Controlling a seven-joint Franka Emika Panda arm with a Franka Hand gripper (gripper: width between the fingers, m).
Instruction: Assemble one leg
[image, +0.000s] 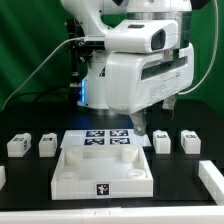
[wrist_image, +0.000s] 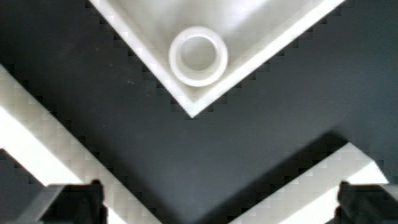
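Four small white legs with tags stand on the black table: two at the exterior view's left (image: 18, 145) (image: 48, 145) and two at the right (image: 163, 143) (image: 190, 141). The large white square panel (image: 100, 172) lies in front of the marker board (image: 108, 139). My gripper (image: 140, 124) hangs near the panel's front right corner, to the left of the nearest right leg. In the wrist view the gripper (wrist_image: 217, 205) is open and empty, its dark fingers (wrist_image: 68, 205) far apart. A panel corner with a round socket (wrist_image: 196, 52) lies ahead. No leg shows in the wrist view.
White pieces show at the exterior view's right edge (image: 212, 180) and left edge (image: 2, 178). The bulky arm body (image: 135, 70) stands behind the marker board. White diagonal bands (wrist_image: 36, 135) cross the wrist view beside the fingers.
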